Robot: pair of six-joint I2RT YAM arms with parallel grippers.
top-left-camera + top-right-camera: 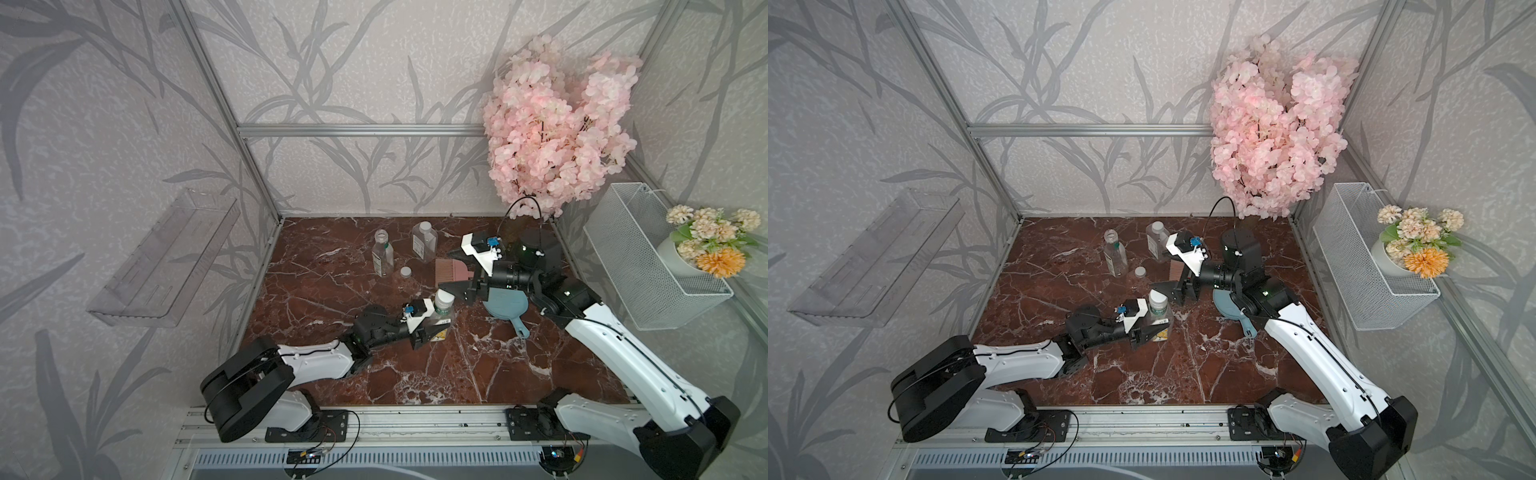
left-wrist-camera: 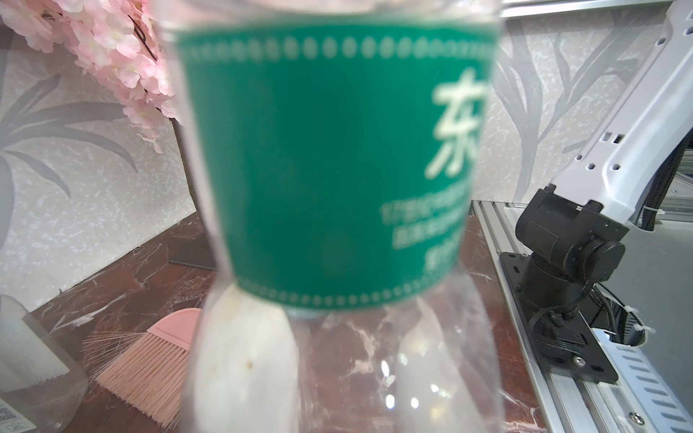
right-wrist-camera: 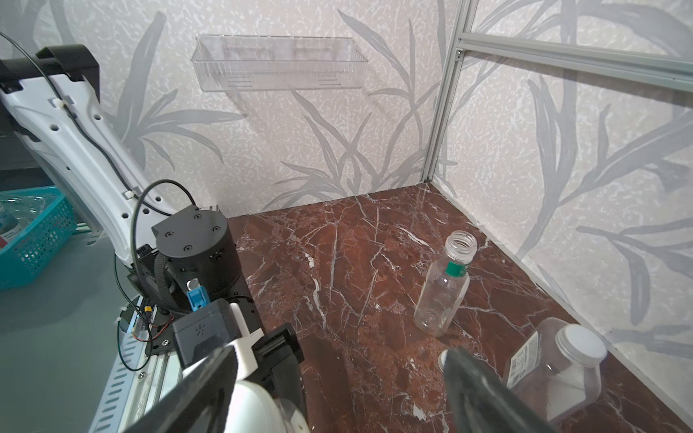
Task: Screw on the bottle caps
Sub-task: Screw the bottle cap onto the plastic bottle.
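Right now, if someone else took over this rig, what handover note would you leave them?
Left gripper: shut on the upright green-label bottle, which has a white cap on it.
Right gripper: open and empty, close by that cap.
Done: the green-label bottle and the square bottle at the back are capped; tightness cannot be judged.
Left: the open round bottle needs the loose cap lying beside it.

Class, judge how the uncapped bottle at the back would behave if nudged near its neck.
The uncapped bottle looks empty, so it is probably very light. Tall on a narrow base, it would likely tip, then roll on its round body.
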